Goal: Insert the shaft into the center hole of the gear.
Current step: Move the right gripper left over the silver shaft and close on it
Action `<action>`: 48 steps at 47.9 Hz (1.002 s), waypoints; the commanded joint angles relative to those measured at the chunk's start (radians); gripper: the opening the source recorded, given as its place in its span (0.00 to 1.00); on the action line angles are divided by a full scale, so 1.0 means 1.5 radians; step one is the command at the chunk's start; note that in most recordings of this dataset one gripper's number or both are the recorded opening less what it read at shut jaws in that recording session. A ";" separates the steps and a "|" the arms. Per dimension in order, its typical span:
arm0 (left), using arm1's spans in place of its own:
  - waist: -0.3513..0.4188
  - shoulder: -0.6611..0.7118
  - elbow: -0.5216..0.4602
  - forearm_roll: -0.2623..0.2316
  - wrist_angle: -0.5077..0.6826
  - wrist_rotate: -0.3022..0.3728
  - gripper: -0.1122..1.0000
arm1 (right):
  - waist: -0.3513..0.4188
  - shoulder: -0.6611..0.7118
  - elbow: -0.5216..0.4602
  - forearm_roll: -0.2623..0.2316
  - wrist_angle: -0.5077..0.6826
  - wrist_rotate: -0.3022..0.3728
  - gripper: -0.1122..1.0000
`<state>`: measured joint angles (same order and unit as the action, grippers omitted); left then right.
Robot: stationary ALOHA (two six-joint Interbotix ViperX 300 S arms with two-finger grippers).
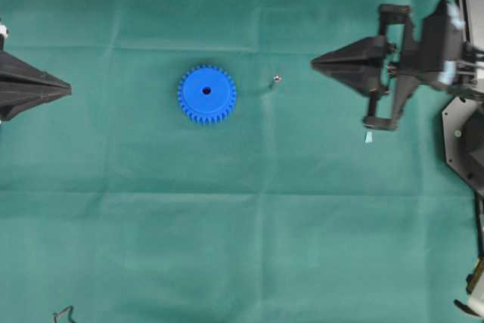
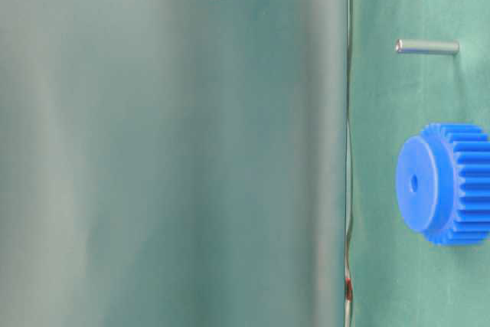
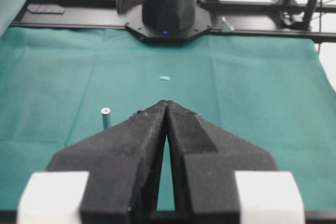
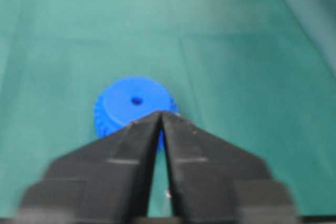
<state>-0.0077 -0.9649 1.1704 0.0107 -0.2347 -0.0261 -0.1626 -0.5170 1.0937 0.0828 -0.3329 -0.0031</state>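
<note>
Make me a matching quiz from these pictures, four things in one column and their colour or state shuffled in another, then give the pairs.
Things:
1. gear
2. shaft
3. left gripper
4. cloth on the table

Descriptions:
A. black, fingertips together, holding nothing
B. green, creased
C. silvery, standing on end beside the gear
D. bright blue, lying flat, centre hole empty

Pairs: 1-D, 2-C, 3-A, 4-B

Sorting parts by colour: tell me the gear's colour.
Bright blue; the gear shows best in the overhead exterior view.
</note>
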 commanded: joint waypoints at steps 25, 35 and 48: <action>-0.002 0.007 -0.015 0.002 0.003 0.000 0.10 | -0.020 0.301 -0.063 0.076 -0.087 0.001 0.77; -0.002 0.007 -0.015 0.001 0.004 0.000 0.10 | -0.020 0.335 -0.063 0.090 -0.105 0.001 0.76; -0.002 0.007 -0.015 0.001 0.010 -0.001 0.10 | -0.020 0.337 -0.063 0.091 -0.102 0.002 0.73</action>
<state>-0.0077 -0.9618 1.1704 0.0107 -0.2163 -0.0261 -0.1917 -0.0015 1.0140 0.2163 -0.4801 -0.0015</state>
